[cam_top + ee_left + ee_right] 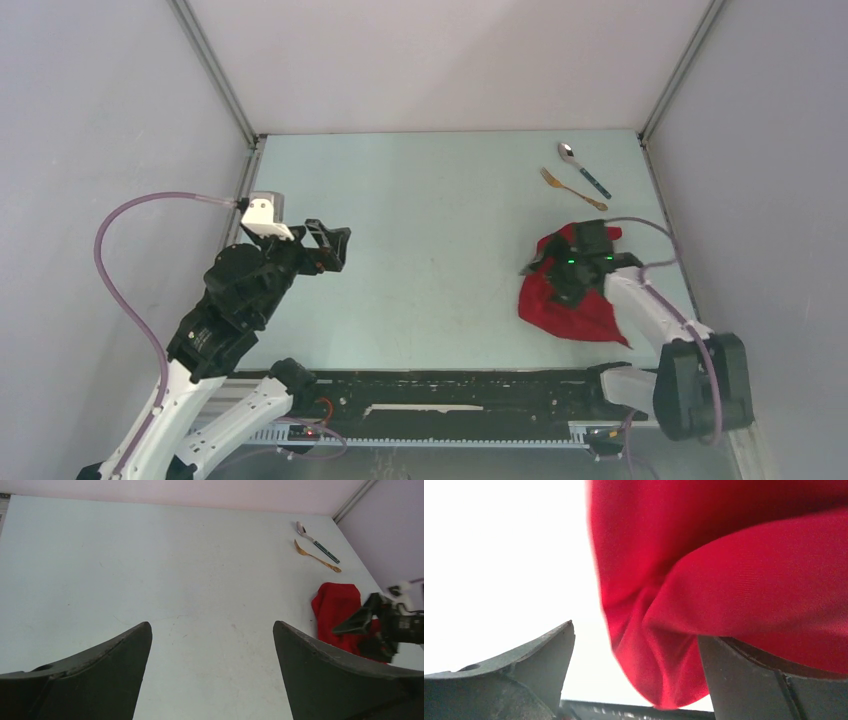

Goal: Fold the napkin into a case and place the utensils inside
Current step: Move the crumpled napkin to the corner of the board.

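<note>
The red napkin [565, 312] lies crumpled near the table's right edge. My right gripper [552, 275] hangs low over it. In the right wrist view a bunched fold of the napkin [724, 570] sits between the jaws of my right gripper [635, 630], which stand wide apart, and drapes over the right finger [744, 680]. Behind the napkin, the teal-handled spoon [585, 168] and the gold fork [572, 188] lie side by side at the back right. My left gripper [335, 247] hovers open over bare table at the left, nothing between its fingers [115, 670]. The case is not in view.
Pale walls with metal corner posts [215, 70] close the table [430, 200] on three sides. A black rail [450, 385] runs along the near edge between the arm bases. The left wrist view also takes in the napkin [337, 605], spoon [317, 542] and fork [317, 556].
</note>
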